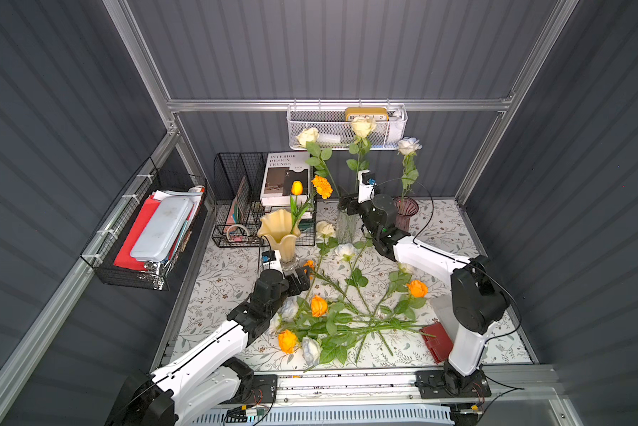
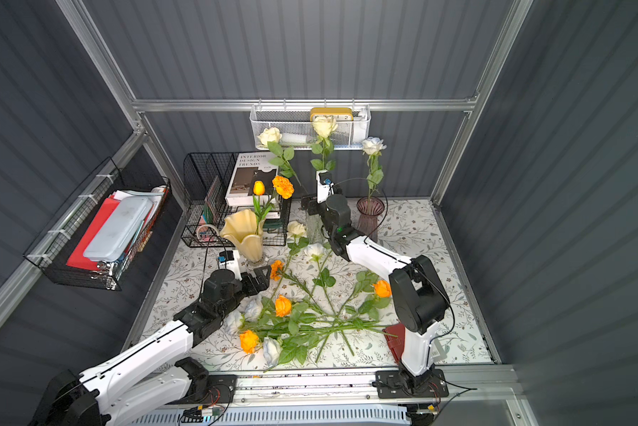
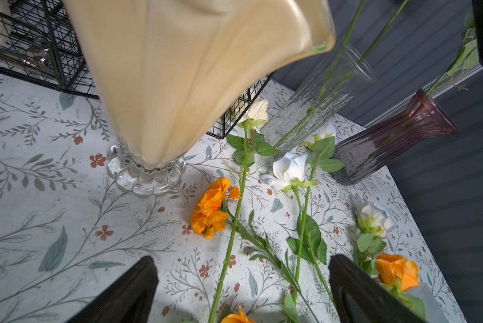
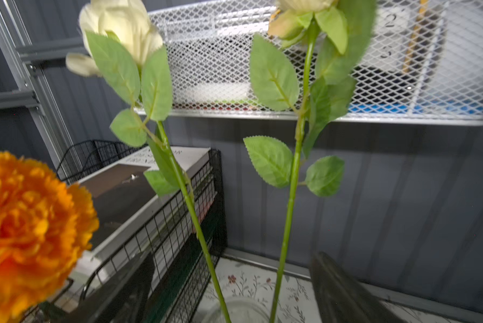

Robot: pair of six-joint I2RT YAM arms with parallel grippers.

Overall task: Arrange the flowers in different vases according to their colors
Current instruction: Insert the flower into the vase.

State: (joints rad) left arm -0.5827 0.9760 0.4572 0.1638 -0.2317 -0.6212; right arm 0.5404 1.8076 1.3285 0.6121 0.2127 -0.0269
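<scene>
- Grey ribbed walls box in a floral tablecloth (image 1: 229,280). In both top views you see a yellow vase (image 1: 278,236) holding a tulip and a marigold, a clear vase (image 1: 346,227) with two cream roses, and a purple vase (image 1: 406,214) with one white rose. The loose flowers (image 1: 328,321) lie heaped mid-table.
- Your left wrist view shows the left gripper (image 3: 241,268) with jaws wide apart over flat stems, clamping nothing, near the yellow vase's foot.
- Your right wrist view shows the right gripper (image 4: 234,285) with jaws apart. Both rose stems stand between them in the clear vase, unclamped.
</scene>
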